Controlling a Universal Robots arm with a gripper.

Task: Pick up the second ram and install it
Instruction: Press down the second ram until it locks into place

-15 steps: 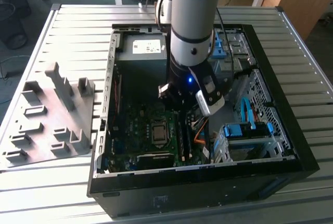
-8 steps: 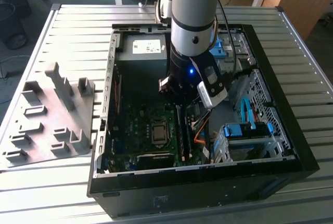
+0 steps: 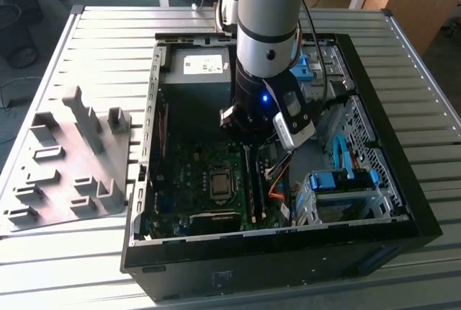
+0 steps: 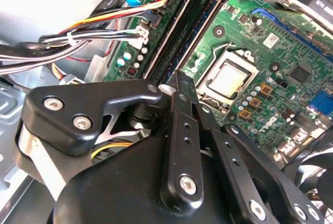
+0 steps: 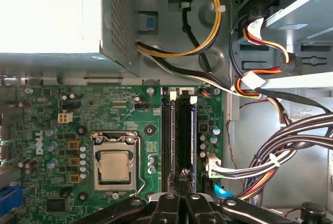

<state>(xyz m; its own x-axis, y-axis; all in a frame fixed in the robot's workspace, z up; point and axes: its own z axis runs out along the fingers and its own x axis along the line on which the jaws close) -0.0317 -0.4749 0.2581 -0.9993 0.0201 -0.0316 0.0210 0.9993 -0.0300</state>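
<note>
Near edge of the slatted table (image 3: 72,267): open PC case (image 3: 288,252) lying flat, motherboard (image 3: 187,180) facing up. The grey fixture block (image 3: 65,158) sits by the table edge on the exterior view's left, well apart from the arm.

Arm (image 3: 266,14) comes down vertical into the case, wrist pointing straight down over the memory slots, which sit between the CPU socket (image 5: 114,164) and the drive cage (image 3: 338,187).

Gripper (image 5: 183,174) is low over the board. In both wrist views the fingers (image 4: 179,130) are drawn together to a narrow tip, lined up lengthwise with the slots.

Second ram (image 5: 184,140): dark strip standing edge-on in the slot further from the CPU socket, running straight out on both sides of the fingertips. A similar strip stands in the neighbouring slot (image 5: 167,140). The tips are over its middle; I can't tell whether they pinch it, only touch it, or are clear of it. I also can't tell whether it is fully seated.

Cable bundle (image 5: 276,156) hangs beside the slots on the side away from the CPU socket.

Far end of the case: power supply (image 3: 198,65), beyond the arm.
</note>
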